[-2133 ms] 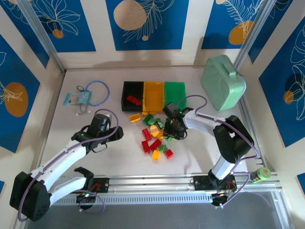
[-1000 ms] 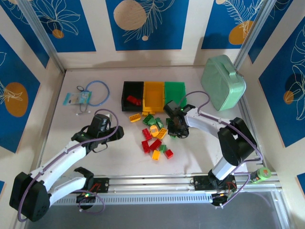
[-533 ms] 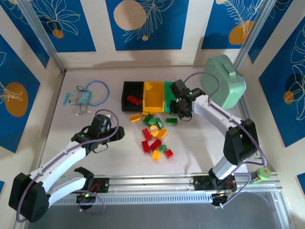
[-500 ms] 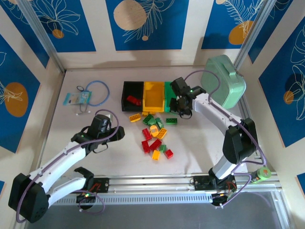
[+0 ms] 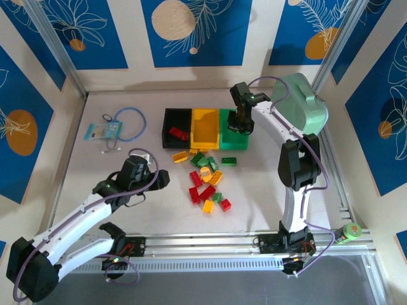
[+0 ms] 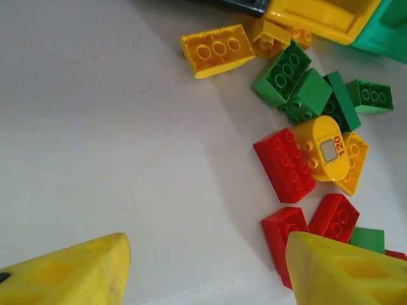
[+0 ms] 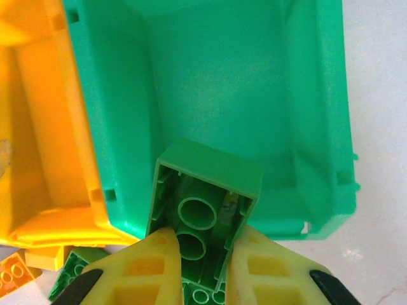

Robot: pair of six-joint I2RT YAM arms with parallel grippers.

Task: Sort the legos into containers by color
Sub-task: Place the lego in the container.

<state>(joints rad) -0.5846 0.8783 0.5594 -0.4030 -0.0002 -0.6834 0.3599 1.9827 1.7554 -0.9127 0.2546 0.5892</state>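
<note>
Top external: three bins, black bin (image 5: 177,112), yellow bin (image 5: 205,114), green bin (image 5: 227,115); one red brick (image 5: 177,133) two bins from green bin; loose legos (image 5: 206,173) just before it. Right wrist adds: right gripper (image 7: 203,232) clamps one green brick (image 7: 210,171) above green bin; left gripper (image 6: 206,254) parted, empty.

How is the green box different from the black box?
The green bin looks empty; the black bin holds a red brick. The right end effector holds a green brick over the green bin; nothing hangs over the black bin. Both are open-topped rectangular bins joined in one row.
</note>
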